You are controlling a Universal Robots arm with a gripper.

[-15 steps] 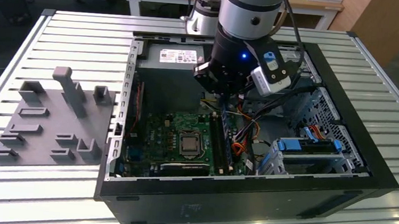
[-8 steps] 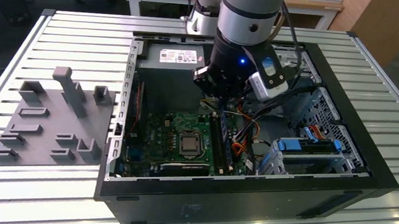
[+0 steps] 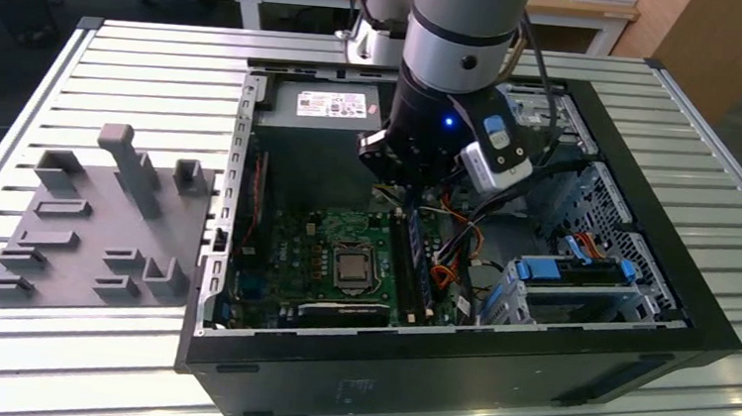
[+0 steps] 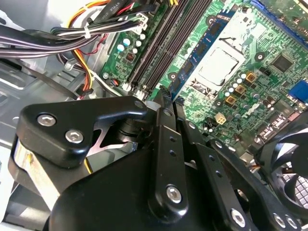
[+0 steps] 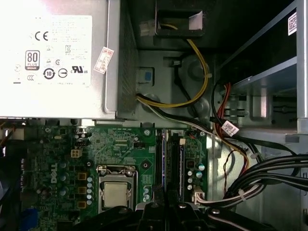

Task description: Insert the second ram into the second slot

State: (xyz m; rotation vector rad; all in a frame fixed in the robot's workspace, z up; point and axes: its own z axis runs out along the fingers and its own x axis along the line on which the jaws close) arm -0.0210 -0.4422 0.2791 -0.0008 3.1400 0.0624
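While its closed black gripper (image 4: 166, 96) pinches the thin dark-blue second ram (image 4: 202, 45), the stick stands beside the silver processor (image 4: 219, 67) on the green motherboard (image 4: 269, 91).

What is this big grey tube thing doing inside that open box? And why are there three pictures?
The grey tube is a robot arm. At its end sits a gripper, its grabbing part. The black box is a computer case lying open on a ribbed metal table.

One picture comes from a camera standing off the arm, looking at the whole scene. The other two come from cameras riding on the arm, so they look closely into the case.

Inside you see the green motherboard, the shiny square processor, the silver power supply and bundles of cables. The gripper hangs just over the long memory slots. A dark memory stick already stands in a slot there. On the table beside the case lies a grey holder tray.
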